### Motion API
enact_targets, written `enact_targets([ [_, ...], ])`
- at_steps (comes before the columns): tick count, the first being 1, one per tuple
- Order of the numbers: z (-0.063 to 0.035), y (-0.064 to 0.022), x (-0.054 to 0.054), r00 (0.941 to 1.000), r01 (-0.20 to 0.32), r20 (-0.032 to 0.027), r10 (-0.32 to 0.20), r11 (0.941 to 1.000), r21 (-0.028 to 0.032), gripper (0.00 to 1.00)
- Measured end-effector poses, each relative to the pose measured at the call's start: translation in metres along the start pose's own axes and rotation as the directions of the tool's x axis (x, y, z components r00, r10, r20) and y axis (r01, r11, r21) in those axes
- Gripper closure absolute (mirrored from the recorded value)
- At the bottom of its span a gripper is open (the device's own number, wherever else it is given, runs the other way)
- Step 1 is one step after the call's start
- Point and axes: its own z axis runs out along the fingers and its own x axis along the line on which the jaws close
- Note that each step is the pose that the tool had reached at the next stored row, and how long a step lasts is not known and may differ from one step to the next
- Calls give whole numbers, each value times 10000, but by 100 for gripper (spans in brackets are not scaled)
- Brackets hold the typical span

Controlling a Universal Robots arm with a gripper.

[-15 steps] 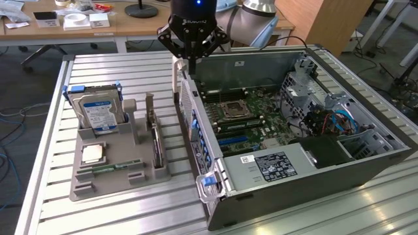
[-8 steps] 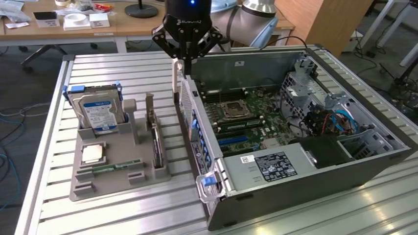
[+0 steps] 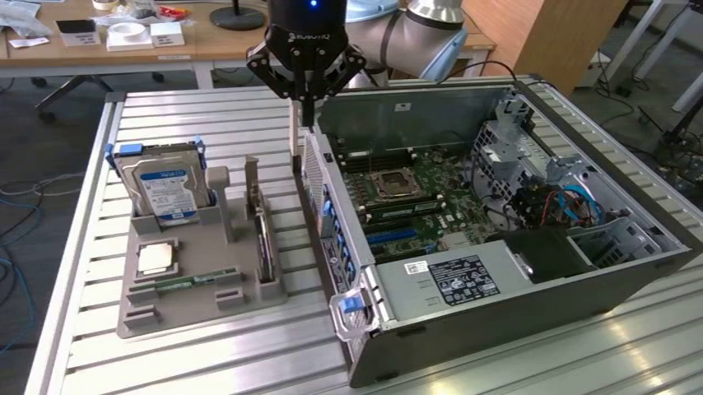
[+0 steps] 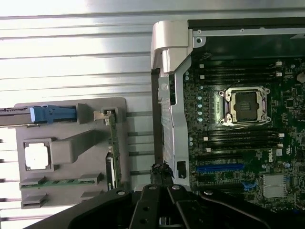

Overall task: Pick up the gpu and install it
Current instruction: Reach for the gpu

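**Inspector:** State of the gripper (image 3: 306,113)?

**Assessor:** The fingers (image 3: 309,104) are pressed together with nothing between them. They hang tip-down over the strip between the tray (image 3: 176,311) and the case (image 3: 528,288).

**Inspector:** Where is the gpu (image 3: 263,239)?

**Assessor:** In its tray slot, not yet picked up. It sits lower than the fingertips and off to the exterior view's left of them. The case wall is just on their other side.

**Inspector:** Orientation?

**Assessor:** It stands on edge, thin edge up. The long axis lies level and roughly parallel to the case wall. It runs from the bracket (image 3: 253,177), the end nearer the fingers, away toward the tray's other end. The bracket stands upright. The board's faces look to the exterior view's left and right.

**Inspector:** Recommendation for the pick?

**Assessor:** In my judgement, the fingers should spread before they go down. They should straddle the top edge across the board's thickness, one pad on each face. A pinch near mid-length would keep the card from swinging. The slot walls appear to hold the card closely, so a straight vertical pull is advisable; a tilted one risks binding.
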Motion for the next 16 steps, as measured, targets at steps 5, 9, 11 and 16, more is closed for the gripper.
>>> enact_targets([
  [5,-1,-3,48,10000,0,0,0,10000,0,89],
  [9,-1,-5,72,10000,0,1,0,10000,-1,89],
  [11,-2,-6,81,10000,0,0,0,10000,0,89],
  [16,-3,-8,105,10000,0,0,0,10000,0,89],
])
